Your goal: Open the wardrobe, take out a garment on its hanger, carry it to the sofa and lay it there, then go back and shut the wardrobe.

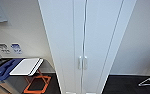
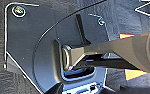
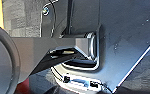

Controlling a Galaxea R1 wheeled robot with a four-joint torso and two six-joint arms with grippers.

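Observation:
The wardrobe (image 1: 87, 42) stands straight ahead in the head view, tall, narrow and white. Both of its full-height doors are shut, meeting at a thin vertical seam. A pair of small white vertical handles (image 1: 82, 62) sits low on the doors, one on each side of the seam. Both wrist views look down past the robot's own dark plate and jointed bar to dark carpet.
Left of the wardrobe a white panel (image 1: 26, 66) lies over an orange frame (image 1: 38, 84), beside a blue object (image 1: 2, 70). Papers (image 1: 9, 48) hang on the cream wall. A thin metal rack (image 1: 148, 81) stands on the dark carpet at the right.

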